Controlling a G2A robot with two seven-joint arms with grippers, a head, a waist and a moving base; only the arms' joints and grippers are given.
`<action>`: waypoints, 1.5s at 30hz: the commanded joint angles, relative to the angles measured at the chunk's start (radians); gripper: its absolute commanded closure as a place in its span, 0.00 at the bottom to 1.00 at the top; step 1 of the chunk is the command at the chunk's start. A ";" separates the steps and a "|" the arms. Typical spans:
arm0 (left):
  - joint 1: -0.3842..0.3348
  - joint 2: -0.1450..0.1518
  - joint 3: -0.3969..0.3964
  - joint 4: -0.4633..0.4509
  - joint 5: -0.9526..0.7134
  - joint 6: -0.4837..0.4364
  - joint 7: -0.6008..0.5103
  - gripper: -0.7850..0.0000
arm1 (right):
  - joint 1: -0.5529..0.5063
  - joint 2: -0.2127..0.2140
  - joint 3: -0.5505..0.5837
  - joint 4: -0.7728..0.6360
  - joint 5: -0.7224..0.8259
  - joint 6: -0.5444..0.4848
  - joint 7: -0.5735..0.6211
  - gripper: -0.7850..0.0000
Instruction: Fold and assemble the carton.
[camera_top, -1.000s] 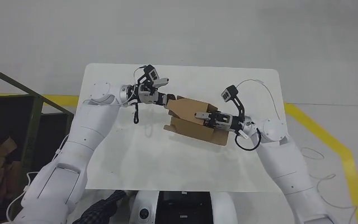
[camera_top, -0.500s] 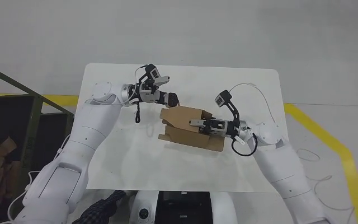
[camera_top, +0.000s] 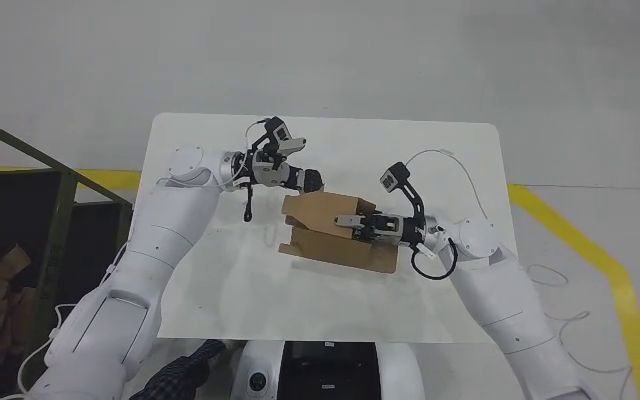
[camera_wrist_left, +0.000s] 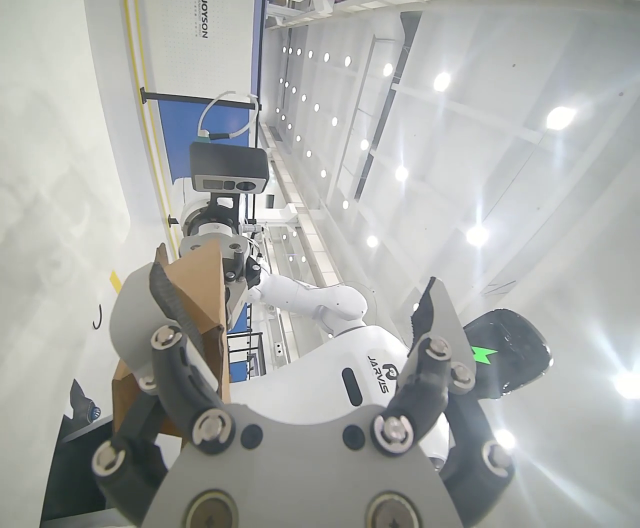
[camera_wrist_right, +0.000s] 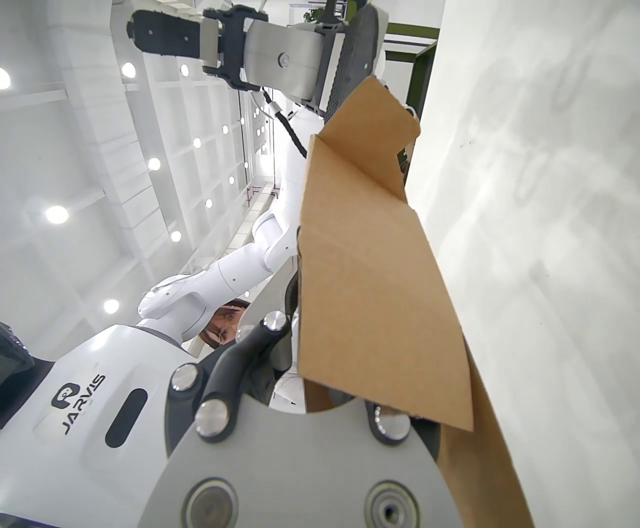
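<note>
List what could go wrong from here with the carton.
1. The left end effector is open, with one finger against the carton corner; pushing may crush or skew it.
2. The right end effector grips a single panel, which could slip free or tear.

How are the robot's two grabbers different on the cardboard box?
The left gripper has its fingers spread wide open, with one finger against the carton's end flap. The right gripper has its fingers closed on a carton wall. The left gripper sits at the carton's end, while the right gripper reaches in from its right end. Both are working on the same brown carton.
</note>
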 joint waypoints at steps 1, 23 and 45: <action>-0.001 -0.002 0.003 -0.001 -0.001 0.007 -0.008 0.00 | 0.002 0.000 -0.003 0.004 0.004 0.004 0.000 1.00; 0.002 0.007 -0.045 0.028 0.036 -0.034 0.003 0.00 | 0.020 0.006 0.026 0.047 0.016 -0.009 -0.028 1.00; 0.102 0.023 -0.077 -0.103 0.038 0.019 0.018 0.00 | 0.000 0.009 0.047 0.028 -0.016 -0.001 -0.155 1.00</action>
